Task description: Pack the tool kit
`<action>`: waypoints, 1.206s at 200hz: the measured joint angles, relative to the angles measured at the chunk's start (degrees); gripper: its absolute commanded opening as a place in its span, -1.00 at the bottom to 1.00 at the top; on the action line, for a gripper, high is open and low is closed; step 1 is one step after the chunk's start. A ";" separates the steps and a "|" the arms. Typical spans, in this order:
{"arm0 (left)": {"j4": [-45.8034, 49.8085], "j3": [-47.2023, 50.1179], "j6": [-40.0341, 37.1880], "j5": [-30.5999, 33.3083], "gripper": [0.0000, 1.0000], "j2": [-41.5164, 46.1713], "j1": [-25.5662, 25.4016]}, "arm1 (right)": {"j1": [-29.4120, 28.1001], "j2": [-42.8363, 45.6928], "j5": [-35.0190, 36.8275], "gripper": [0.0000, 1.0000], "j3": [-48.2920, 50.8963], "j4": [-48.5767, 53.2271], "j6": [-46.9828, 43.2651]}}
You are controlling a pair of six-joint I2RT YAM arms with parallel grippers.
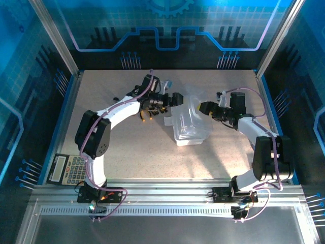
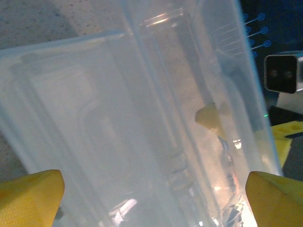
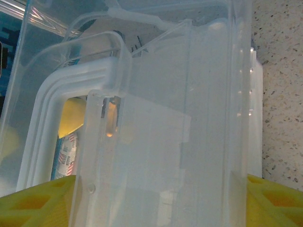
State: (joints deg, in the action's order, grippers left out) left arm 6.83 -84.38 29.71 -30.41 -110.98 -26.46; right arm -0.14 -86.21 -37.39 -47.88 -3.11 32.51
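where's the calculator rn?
Top view: the grey calculator lies at the near-left corner of the table, right beside the left arm near its base, well away from the clear plastic case mid-table.

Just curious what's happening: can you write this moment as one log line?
left gripper: open at clear case | right gripper: straddling case wall, grip unclear

My overhead camera looks down from behind the arm bases onto the speckled beige table (image 1: 137,152). Both wrist cameras sit close against the clear rectangular plastic case (image 1: 189,127), on opposite sides.
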 measured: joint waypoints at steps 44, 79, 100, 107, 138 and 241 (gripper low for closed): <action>-4.35 -1.42 2.45 -2.47 0.99 -0.55 -0.46 | 0.96 -0.39 -1.92 0.23 0.68 -2.01 1.64; -6.95 -2.01 4.63 -3.98 0.99 -1.55 -0.63 | 1.09 -0.52 -2.32 0.23 1.05 -3.06 2.64; -7.61 -3.39 5.16 -4.37 0.99 -2.80 -1.16 | 1.09 -0.63 -2.54 0.27 1.07 -3.39 2.95; -7.76 -3.91 5.46 -4.57 0.99 -3.15 -1.36 | 1.09 -0.63 -2.56 0.29 1.07 -3.43 3.08; -8.87 -6.62 6.69 -5.25 0.99 -4.52 -1.90 | 1.11 -0.63 -2.54 0.79 1.05 -3.17 2.89; -8.63 -12.35 7.89 -6.03 0.99 -5.95 -2.40 | 0.04 14.25 12.31 0.99 -11.13 19.45 -12.68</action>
State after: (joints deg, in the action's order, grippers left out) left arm -1.80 -96.73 37.60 -36.45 -116.92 -28.86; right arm -0.10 -71.96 -25.08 -59.00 16.34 19.84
